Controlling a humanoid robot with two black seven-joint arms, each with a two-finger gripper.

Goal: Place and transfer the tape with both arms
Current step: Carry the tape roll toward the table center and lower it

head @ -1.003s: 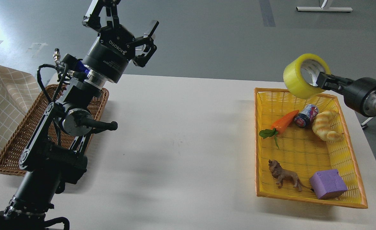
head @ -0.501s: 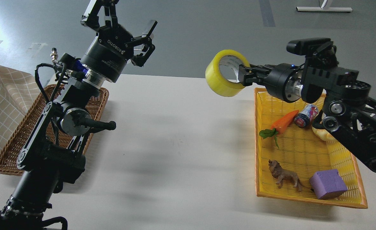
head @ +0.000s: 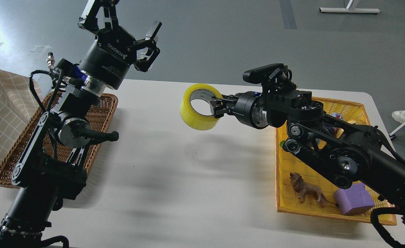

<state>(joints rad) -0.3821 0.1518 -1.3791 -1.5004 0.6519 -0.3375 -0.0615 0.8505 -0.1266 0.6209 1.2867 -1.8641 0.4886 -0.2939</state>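
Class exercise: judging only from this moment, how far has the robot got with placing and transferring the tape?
Done: the tape is out of the yellow basket, gripped through its core by the right gripper. In hand: it hangs in the air over the white table. Left: the open left gripper holds nothing, and the wicker basket shows no tape.

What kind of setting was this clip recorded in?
Probably a robotics lab or test room: a plain white table on a bare grey floor, a yellow basket of toy props such as a lion figure, and an empty wicker basket.
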